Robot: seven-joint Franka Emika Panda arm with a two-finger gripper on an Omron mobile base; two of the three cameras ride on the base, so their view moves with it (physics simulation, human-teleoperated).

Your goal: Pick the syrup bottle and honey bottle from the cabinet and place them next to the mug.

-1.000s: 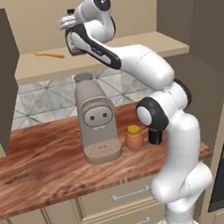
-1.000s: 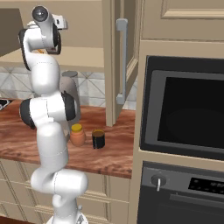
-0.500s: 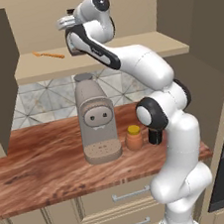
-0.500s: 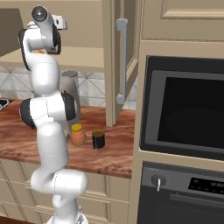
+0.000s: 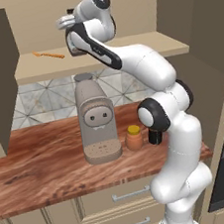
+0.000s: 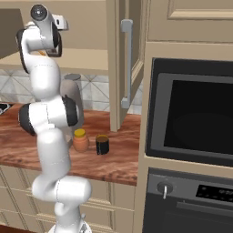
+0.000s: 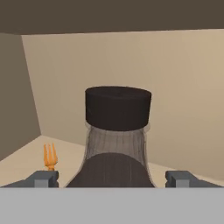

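Note:
The syrup bottle (image 7: 118,114), dark brown with a black cap, stands on the cabinet shelf (image 5: 140,47) and fills the middle of the hand view. My gripper (image 7: 111,178) is open, with one fingertip (image 7: 43,178) on each side of the bottle's shoulder and a gap to the glass. From the left base view my gripper (image 5: 74,45) is up inside the cabinet, covering the bottle. On the counter below, the honey bottle (image 5: 133,137) (image 6: 80,140) stands beside the black mug (image 6: 102,144) (image 5: 155,136).
An orange fork (image 5: 49,55) (image 7: 50,156) lies on the shelf left of the bottle. A grey coffee machine (image 5: 97,121) stands on the wooden counter (image 5: 46,167). The open cabinet door (image 6: 123,63) hangs right of the arm, with the oven (image 6: 191,118) beyond.

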